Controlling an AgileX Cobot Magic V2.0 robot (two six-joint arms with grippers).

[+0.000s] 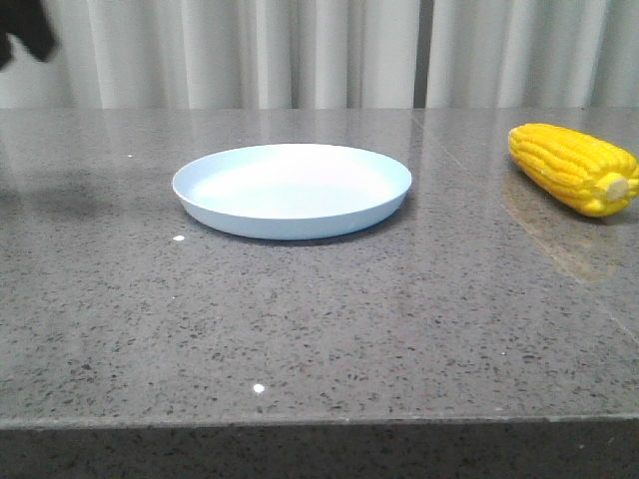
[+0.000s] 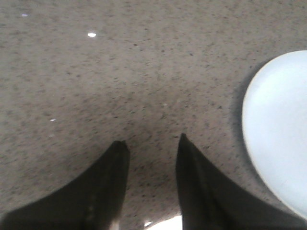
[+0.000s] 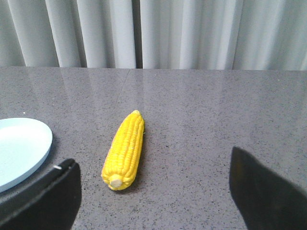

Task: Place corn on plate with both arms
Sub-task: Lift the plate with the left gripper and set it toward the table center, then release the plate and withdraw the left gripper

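Observation:
The pale blue plate [image 1: 291,190] sits in the middle of the grey table and holds nothing. The yellow corn [image 1: 571,165] lies on the table to the right of it, apart from it, cream stub end toward the front. My right gripper [image 3: 152,157] is wide open and empty, well above the table; the corn [image 3: 125,148] lies just ahead of its fingers, with the plate's rim [image 3: 29,143] beside it. My left gripper [image 2: 152,140] is open and empty above bare table beside the plate [image 2: 283,129]. A dark part of the left arm [image 1: 25,35] shows at the far left.
The speckled grey stone table [image 1: 300,319] ends at a front edge [image 1: 319,424] close to the camera. A pale pleated curtain [image 1: 300,50] hangs behind the table's back edge.

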